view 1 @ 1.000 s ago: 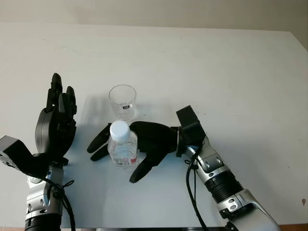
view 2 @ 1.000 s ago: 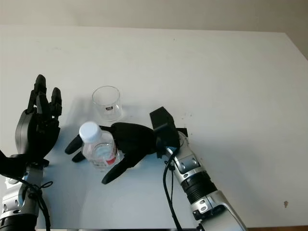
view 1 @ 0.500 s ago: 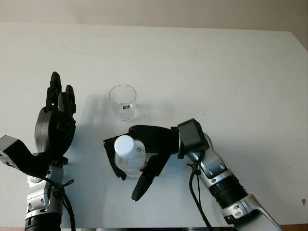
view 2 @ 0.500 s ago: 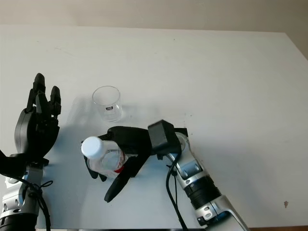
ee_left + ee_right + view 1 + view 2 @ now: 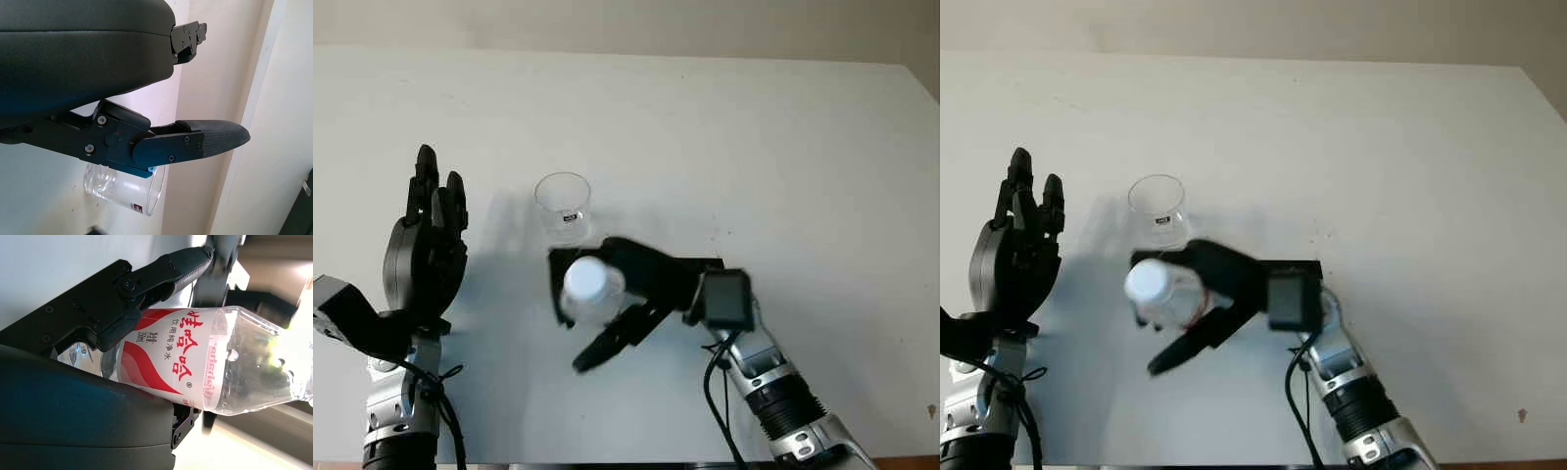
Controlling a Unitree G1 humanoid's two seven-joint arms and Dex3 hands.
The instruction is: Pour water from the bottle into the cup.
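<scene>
A clear plastic water bottle (image 5: 592,292) with a white cap and a red-and-white label (image 5: 186,363) has my right hand (image 5: 622,294) shut around its body. The bottle is just in front of the empty clear cup (image 5: 563,205), which stands upright on the white table (image 5: 754,147); the cup (image 5: 124,188) also shows in the left wrist view. My left hand (image 5: 426,250) is open and raised at the table's left side, to the left of the cup.
The table's front edge (image 5: 607,462) runs close below both arms. A pale wall (image 5: 626,20) lies beyond the table's far edge.
My right hand closed on the bottle. The left hand stayed put.
</scene>
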